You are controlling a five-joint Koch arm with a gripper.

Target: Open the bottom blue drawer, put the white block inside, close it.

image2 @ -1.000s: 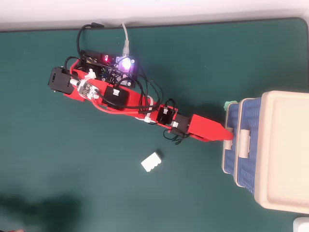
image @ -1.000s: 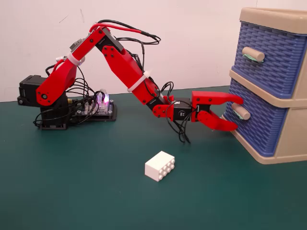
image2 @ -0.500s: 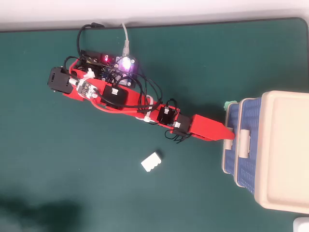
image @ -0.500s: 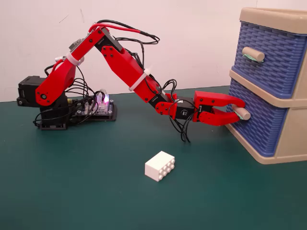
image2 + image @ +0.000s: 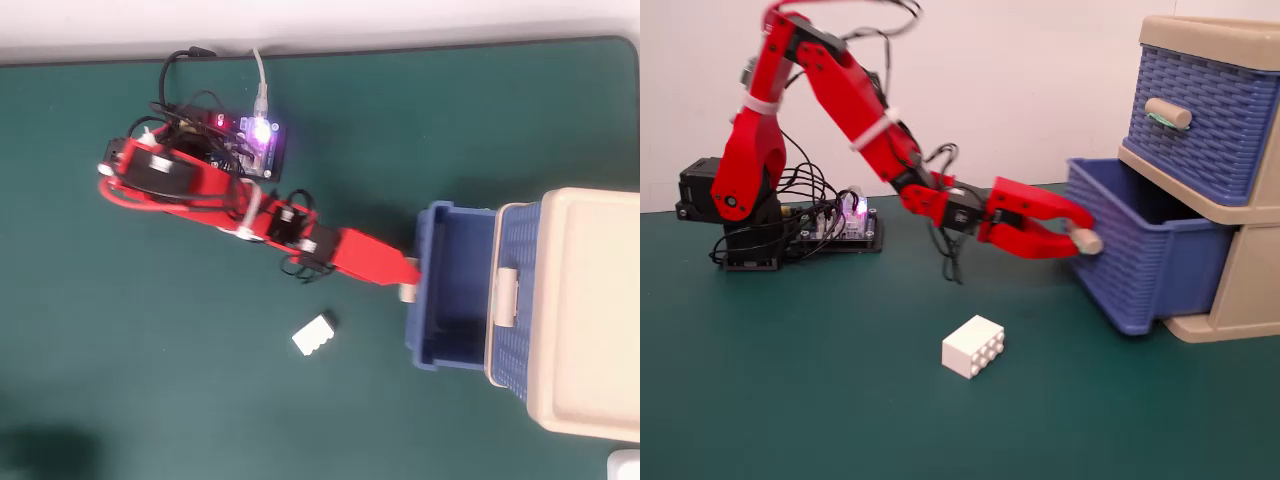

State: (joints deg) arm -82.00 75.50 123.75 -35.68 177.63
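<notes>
The bottom drawer stands pulled well out of the beige frame, its open top showing an empty blue floor in the overhead view. The claw is closed on the drawer's handle, one red jaw above it and one below in the fixed view, the beige end of the handle poking out between the tips. The block lies on the green mat, well apart from the claw: in the fixed view it sits below and left of the jaws, nearer the camera; from overhead it lies left of the drawer front and below the red arm, touching neither. Bare mat lies all around the block, and between it and the drawer front. The frame sits at the right edge of both views, and the mat's far edge meets a white wall. Counted: one arm, one white block, two blue drawers, the upper drawer shut flush in the frame, and one lit board beside the arm's base.
</notes>
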